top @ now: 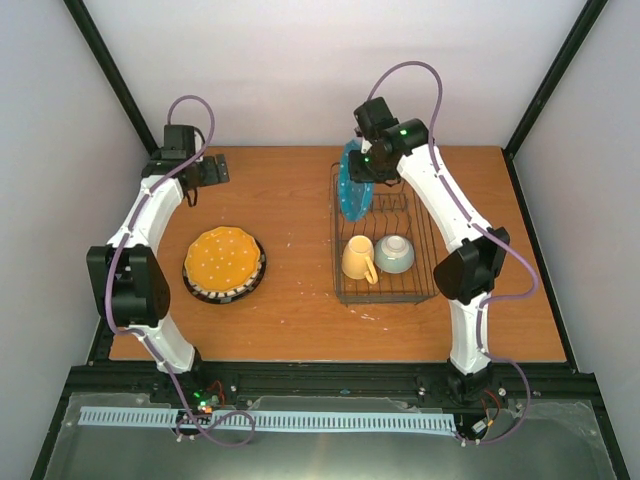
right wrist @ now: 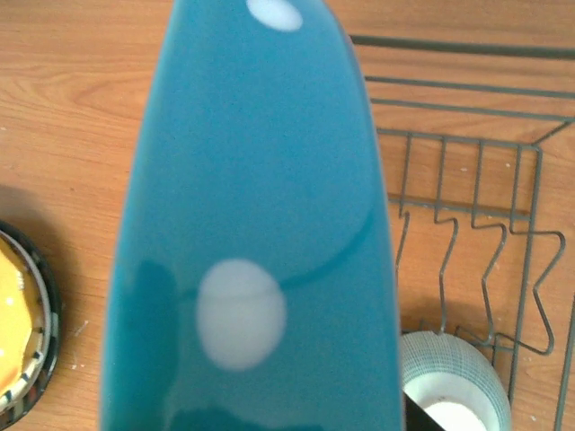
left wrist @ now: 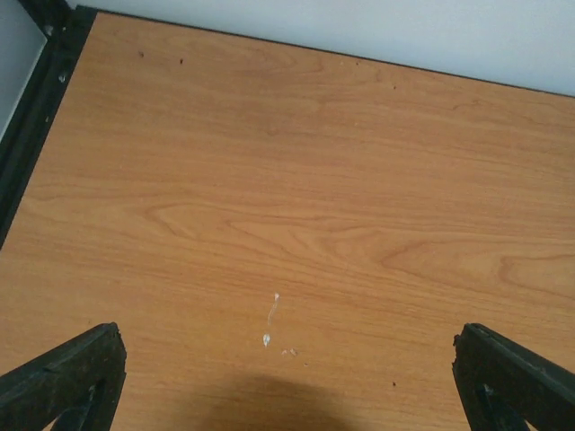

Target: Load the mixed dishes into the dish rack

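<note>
Wooden table (top: 300,200), one rack (top: 392,212), one mug (top: 357,260), one bowl (top: 395,254)

Dish rack (top: 385,250): one. Mug (top: 357,260): one; bowl (top: 395,254): one. Plates: one teal dotted plate (top: 352,182), one orange dotted plate (top: 223,257), at least one striped plate (top: 225,297) beneath it.

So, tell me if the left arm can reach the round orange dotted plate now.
Probably yes: the left hand hangs open over bare wooden table, and the round orange dotted plate lies uncovered beside that arm, nothing between.

Teal plate (top: 350,192) upright at rack (top: 392,212) w/ mug (top: 357,258), bowl (top: 395,253) inside.
</note>
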Available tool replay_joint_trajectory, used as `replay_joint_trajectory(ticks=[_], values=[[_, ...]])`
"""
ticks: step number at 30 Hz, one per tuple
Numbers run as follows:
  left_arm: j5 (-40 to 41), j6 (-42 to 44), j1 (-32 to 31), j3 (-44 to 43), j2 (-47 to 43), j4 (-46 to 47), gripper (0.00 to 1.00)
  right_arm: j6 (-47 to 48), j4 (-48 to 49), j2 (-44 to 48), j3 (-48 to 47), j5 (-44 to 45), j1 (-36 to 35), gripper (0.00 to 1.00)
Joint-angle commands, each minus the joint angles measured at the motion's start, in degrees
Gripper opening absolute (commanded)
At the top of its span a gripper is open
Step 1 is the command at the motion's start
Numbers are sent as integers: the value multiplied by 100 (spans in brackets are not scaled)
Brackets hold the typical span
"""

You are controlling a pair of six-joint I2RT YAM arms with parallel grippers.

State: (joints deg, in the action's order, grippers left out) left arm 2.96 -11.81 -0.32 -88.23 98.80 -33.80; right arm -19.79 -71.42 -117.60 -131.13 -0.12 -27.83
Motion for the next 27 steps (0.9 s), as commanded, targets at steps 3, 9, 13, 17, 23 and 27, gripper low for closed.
replay_joint_trajectory(ticks=[3, 9, 13, 17, 23, 27], values=[[301, -185, 23, -65, -202, 89, 96, -259, 91, 137, 39, 415, 15, 3], [606, -83, 23, -143, -164, -75, 95, -416, 22, -2, 191, 306, 18, 3], [683, -49, 23, -140, -171, -139, 95, -466, 164, -35, 378, 124, 9, 3], [879, 26, 23, -164, -185, -236, 94, -449, 223, -87, 724, 105, -2, 3], [1005, 166, 23, -169, -256, -347, 94, -397, 403, -245, 1098, 45, -19, 3], [863, 306, 19, -69, -281, -469, 94, -330, 285, -493, 961, -35, -28, 3]])
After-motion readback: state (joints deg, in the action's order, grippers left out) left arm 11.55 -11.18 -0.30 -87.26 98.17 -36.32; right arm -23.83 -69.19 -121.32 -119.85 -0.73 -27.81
